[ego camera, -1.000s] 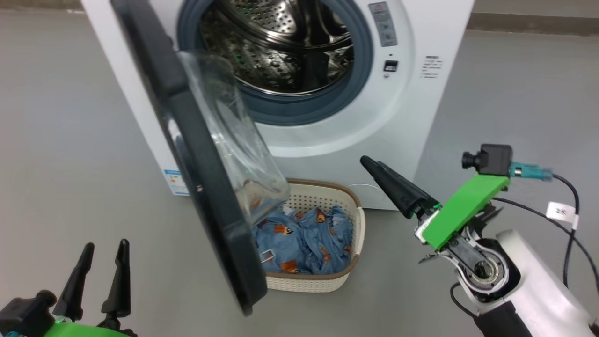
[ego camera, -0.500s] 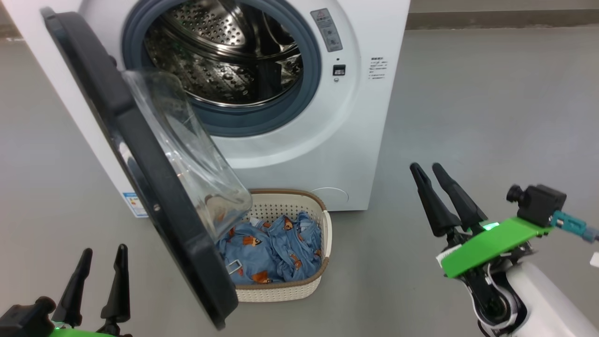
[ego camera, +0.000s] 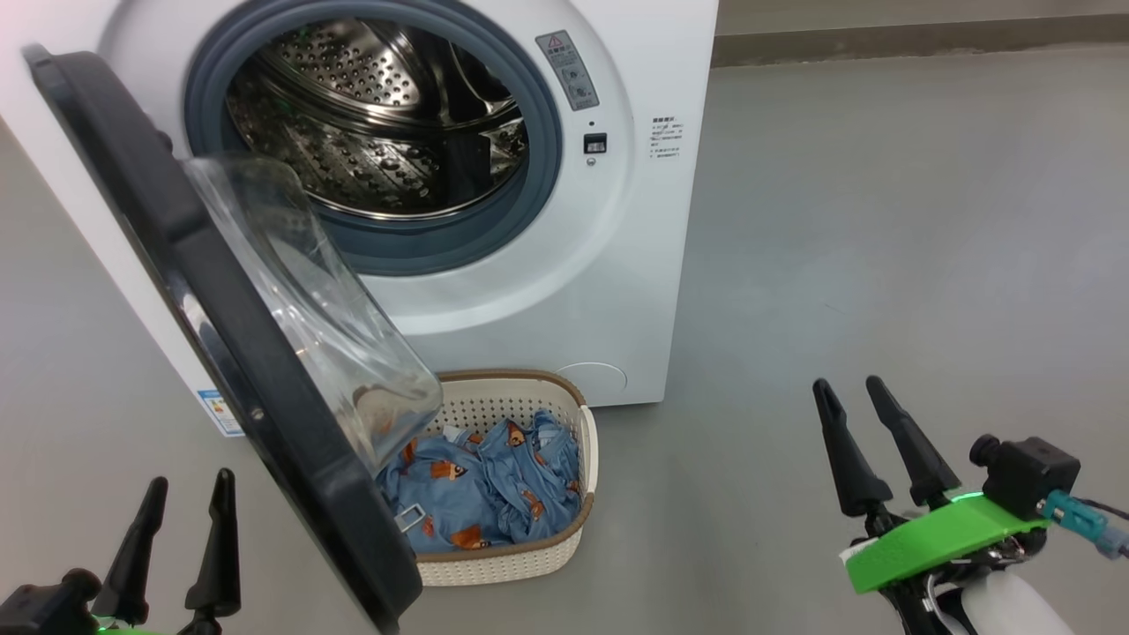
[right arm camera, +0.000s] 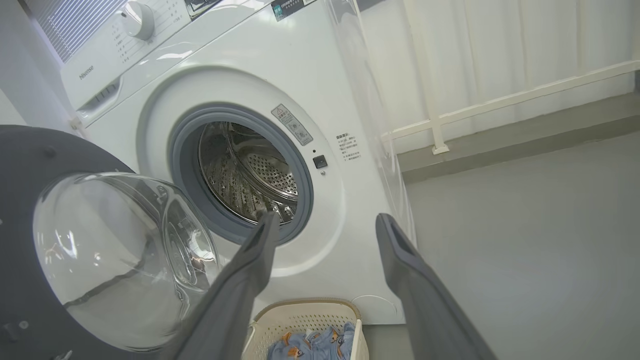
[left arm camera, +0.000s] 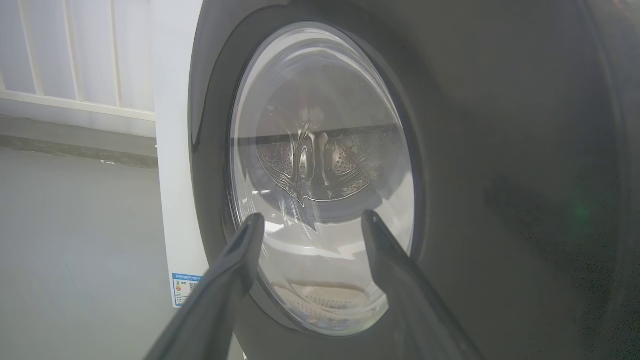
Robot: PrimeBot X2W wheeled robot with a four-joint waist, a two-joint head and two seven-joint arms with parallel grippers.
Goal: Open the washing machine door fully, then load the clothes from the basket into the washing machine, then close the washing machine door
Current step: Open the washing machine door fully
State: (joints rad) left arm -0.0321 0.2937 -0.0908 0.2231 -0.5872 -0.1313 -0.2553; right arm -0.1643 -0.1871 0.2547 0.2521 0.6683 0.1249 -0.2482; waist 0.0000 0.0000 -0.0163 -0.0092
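Clothes (ego camera: 481,494) lie bundled in the basket (ego camera: 529,564) at the foot of the washing machine (ego camera: 547,300). The washing machine door (ego camera: 304,476), swung outward, hides the basket's left end. The drum (ego camera: 370,132) shows bare perforated steel. The left gripper (ego camera: 191,479) and right gripper (ego camera: 848,384) stand with fingers apart, touching nothing, their bases cut off at the bottom edge.

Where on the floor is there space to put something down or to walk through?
The widest bare floor lies right of the washing machine, ahead of the right gripper. A bare strip lies left of the open washing machine door, ahead of the left gripper. It is crowded below the door, where the basket of clothes sits in front of the machine.
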